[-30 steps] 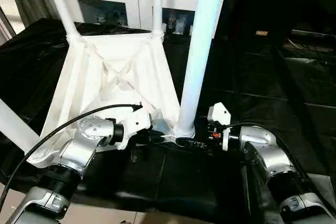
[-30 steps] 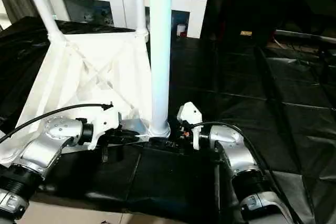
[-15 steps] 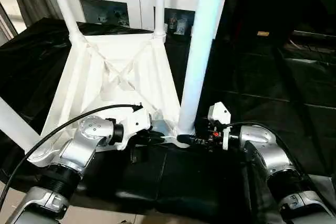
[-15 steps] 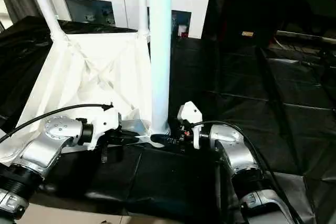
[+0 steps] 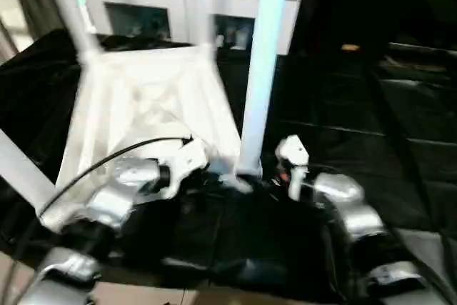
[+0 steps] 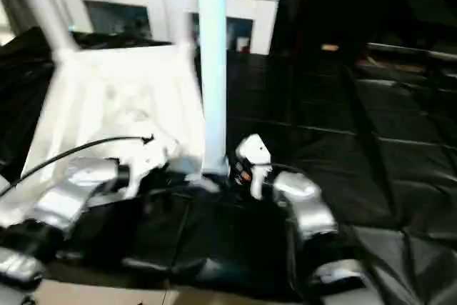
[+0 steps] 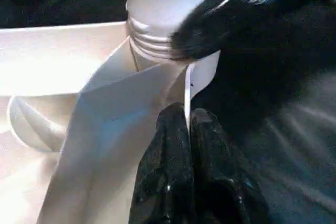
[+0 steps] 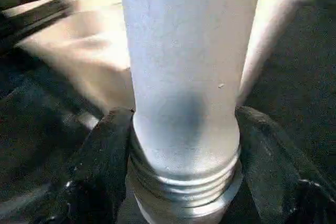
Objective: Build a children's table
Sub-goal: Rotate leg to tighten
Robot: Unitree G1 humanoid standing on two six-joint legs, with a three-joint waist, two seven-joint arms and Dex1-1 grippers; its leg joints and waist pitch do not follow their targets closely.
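Right pincer [image 8: 184, 182] grips leg [image 8: 184, 77]; black-sheeted table [image 5: 343, 148], white cabinet [image 5: 178, 5] behind

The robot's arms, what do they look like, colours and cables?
Both are rounded silver metal forearms, the left arm and the right arm, with white blocks at the wrists. A thin black cable loops over the left one. The left tool has glossy black fingers.
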